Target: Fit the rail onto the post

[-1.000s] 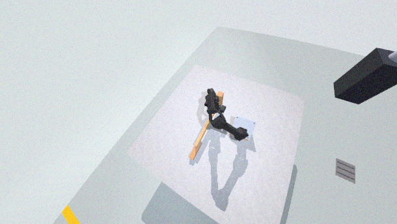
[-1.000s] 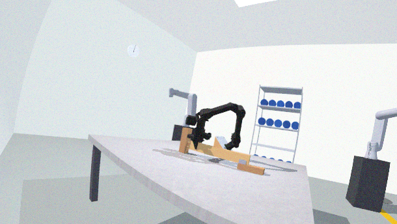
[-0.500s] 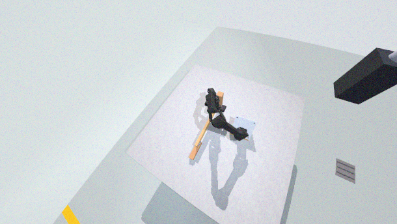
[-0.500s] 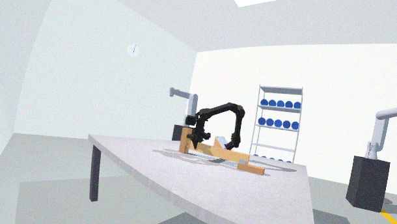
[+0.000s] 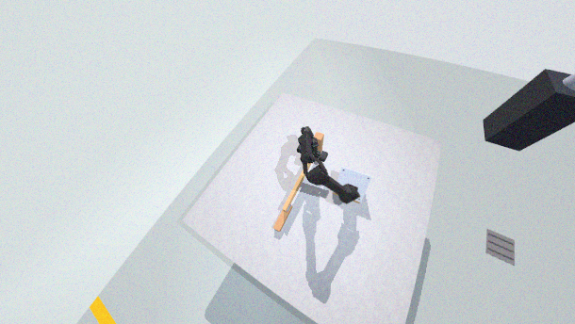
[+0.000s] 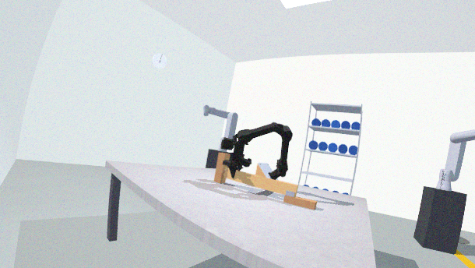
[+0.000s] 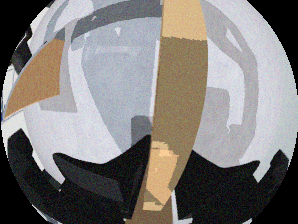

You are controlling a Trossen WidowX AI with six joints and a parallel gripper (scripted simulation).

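The long wooden rail (image 5: 294, 190) (image 6: 265, 182) (image 7: 176, 76) runs from the low footboard block (image 5: 281, 221) (image 6: 301, 202) toward the short wooden post (image 5: 320, 137) (image 6: 220, 171) (image 7: 40, 76). My gripper (image 5: 305, 150) (image 6: 234, 168) (image 7: 160, 140) is shut on the rail close to its near end, right beside the post, and holds that end up off the table. The far end lies at the footboard block. The arm and fingers hide the pegs and the rail's end face, so I cannot tell whether the end touches the post.
The arm's base stands on a pale blue plate (image 5: 357, 178) to the right of the rail. The table (image 5: 377, 141) (image 6: 195, 202) drops off at its edges. Off the table are a shelf with blue balls (image 6: 335, 148), a black box (image 5: 528, 118) and another arm on a pedestal (image 6: 441, 218).
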